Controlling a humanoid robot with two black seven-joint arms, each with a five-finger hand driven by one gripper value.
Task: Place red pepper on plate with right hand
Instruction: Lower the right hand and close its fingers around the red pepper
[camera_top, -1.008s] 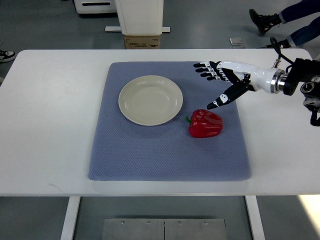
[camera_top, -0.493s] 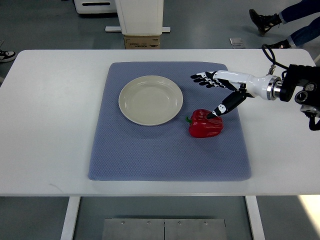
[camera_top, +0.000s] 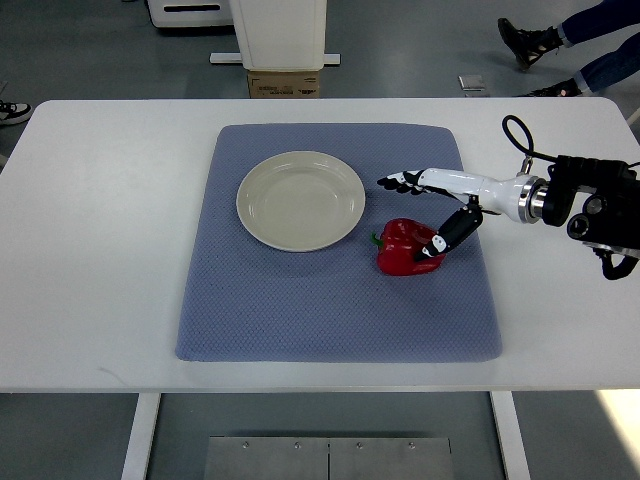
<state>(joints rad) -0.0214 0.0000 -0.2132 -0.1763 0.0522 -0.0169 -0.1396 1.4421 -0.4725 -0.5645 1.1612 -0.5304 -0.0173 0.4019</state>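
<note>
A red pepper with a green stem lies on the blue mat, just right of and below the cream plate. The plate holds nothing. My right hand reaches in from the right edge, low over the pepper and open. Its four fingers stretch out past the pepper's far side without touching it. The thumb rests against the pepper's right flank. The left arm does not show.
The mat lies on a white table. Beyond the table's far edge stand a white machine base and a cardboard box. A person's shoes show at the top right.
My right hand has moved down and left over the pepper, and the thumb has dropped onto its right side. The pepper and the plate have stayed put.
</note>
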